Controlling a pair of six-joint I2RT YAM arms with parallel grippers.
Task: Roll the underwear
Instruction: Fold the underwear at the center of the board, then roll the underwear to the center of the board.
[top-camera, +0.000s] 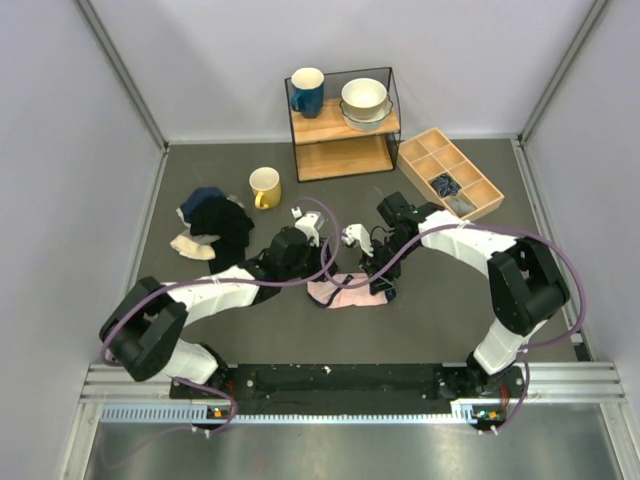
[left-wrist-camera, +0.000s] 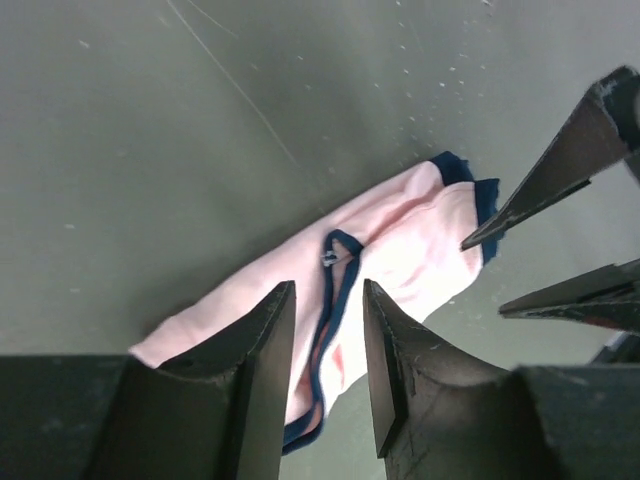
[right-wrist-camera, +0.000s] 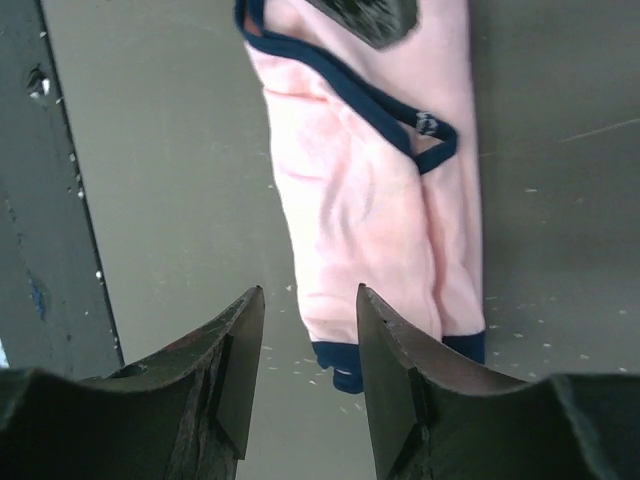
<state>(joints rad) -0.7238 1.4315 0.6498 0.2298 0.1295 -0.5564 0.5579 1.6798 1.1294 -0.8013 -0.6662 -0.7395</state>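
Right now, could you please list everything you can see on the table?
Light-pink fabric briefs: one, navy-edged, table centre.
Yellow ceramic mug: one, left of shelf.
Blue ceramic mug: one, shelf top.
White bowls: apparently two, stacked, shelf top.
Black-framed wooden shelf: one, back centre.
Compartmented wooden tray: one, tan, back right.
Black garments: one pile, left.
Beige cloth: one, beside that pile.
Left tool: black, open, above briefs.
Right tool: black, open, at briefs' end.
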